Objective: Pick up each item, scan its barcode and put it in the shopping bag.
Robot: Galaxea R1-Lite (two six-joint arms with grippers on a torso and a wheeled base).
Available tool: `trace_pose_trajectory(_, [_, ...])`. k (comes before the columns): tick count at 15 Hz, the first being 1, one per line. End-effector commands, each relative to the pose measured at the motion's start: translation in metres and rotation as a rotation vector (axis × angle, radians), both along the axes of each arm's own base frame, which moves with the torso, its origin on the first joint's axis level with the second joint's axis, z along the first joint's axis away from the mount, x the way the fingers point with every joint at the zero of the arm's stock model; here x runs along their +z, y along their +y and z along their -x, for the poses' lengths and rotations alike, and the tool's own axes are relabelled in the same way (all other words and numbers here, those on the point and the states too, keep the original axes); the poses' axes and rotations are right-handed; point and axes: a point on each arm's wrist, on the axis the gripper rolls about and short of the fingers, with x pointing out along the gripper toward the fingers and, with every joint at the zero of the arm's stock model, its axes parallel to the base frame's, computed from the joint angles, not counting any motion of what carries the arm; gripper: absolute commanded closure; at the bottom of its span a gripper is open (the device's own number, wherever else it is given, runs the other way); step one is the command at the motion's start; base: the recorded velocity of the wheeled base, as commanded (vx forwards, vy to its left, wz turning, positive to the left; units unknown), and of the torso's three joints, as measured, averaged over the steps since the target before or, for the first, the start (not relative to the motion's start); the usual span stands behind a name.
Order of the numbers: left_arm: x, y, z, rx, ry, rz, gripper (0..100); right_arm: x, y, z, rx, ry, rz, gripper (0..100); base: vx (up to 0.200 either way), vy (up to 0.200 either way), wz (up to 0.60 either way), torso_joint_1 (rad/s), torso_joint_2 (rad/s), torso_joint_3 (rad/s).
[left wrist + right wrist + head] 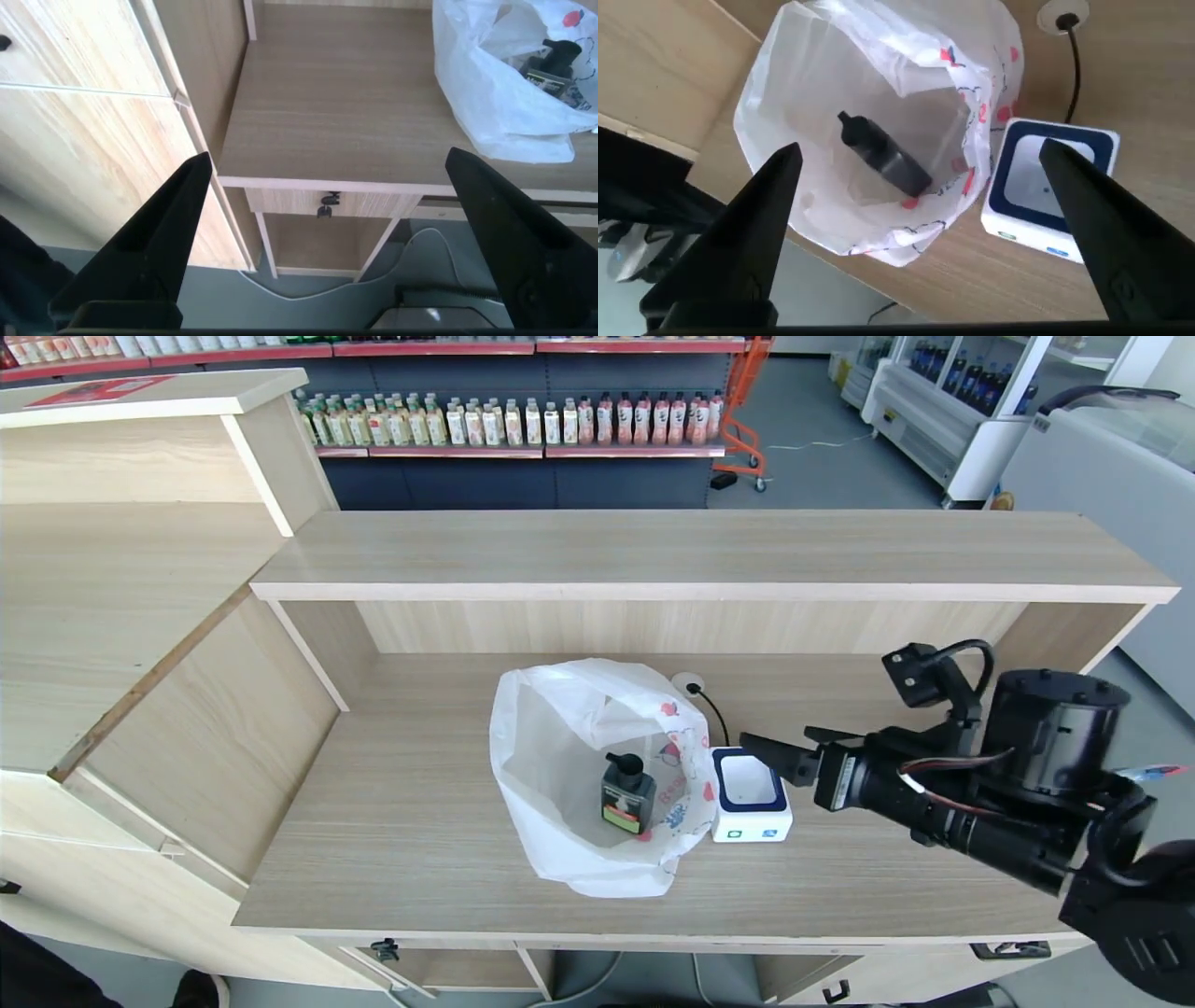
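With the bottle (627, 795) sitting inside the bag (551, 737), the right fingers (775, 753), hanging apart and empty beside the bag above the scanner (751, 793), are risking snagging its loose rim and tipping it.

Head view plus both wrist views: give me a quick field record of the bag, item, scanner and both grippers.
Bag: white plastic shopping bag with red print, mouth open, on the pale wooden counter
Item: dark pump bottle, inside the bag
Scanner: white box scanner with blue-rimmed window, beside the bag on the robot's right
Right gripper: open, empty, raised over bag and scanner
Left gripper: open, empty, off the counter's front edge
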Motion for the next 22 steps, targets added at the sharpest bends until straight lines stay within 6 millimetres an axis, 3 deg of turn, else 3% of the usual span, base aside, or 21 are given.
trace_pose_trajectory(1, [0.000,0.000,0.000,0.000,0.000,0.000,0,-0.019,-0.077,0.140,-0.355,0.061,0.134,0,0.000,0.000,0.00,0.000,0.00,0.000])
trace_pose_trajectory(2, [0.000,0.000,0.000,0.000,0.000,0.000,0,-0.033,-0.087,0.159,-0.395,0.085,0.156,0,0.000,0.000,0.00,0.000,0.00,0.000])
trace_pose_trajectory(3, [0.000,0.000,0.000,0.000,0.000,0.000,0,-0.042,-0.104,0.195,-0.474,0.080,0.179,0,0.000,0.000,0.00,0.000,0.00,0.000])
trace_pose_trajectory(4, [0.000,0.000,0.000,0.000,0.000,0.000,0,-0.052,-0.112,0.217,-0.529,0.090,0.184,0,0.000,0.000,0.00,0.000,0.00,0.000])
trace_pose_trajectory(7, [0.000,0.000,0.000,0.000,0.000,0.000,0,-0.071,-0.115,0.254,-0.581,-0.028,0.179,0,0.000,0.000,0.00,0.000,0.00,0.000])
trace_pose_trajectory(9, [0.000,0.000,0.000,0.000,0.000,0.000,0,-0.075,-0.115,0.262,-0.556,-0.122,0.199,0,0.000,0.000,0.00,0.000,0.00,0.000])
trace_pose_trajectory(22, [0.000,0.000,0.000,0.001,-0.001,0.011,0,-0.076,-0.114,0.269,-0.584,-0.202,0.187,0,0.000,0.000,0.00,0.000,0.00,0.000])
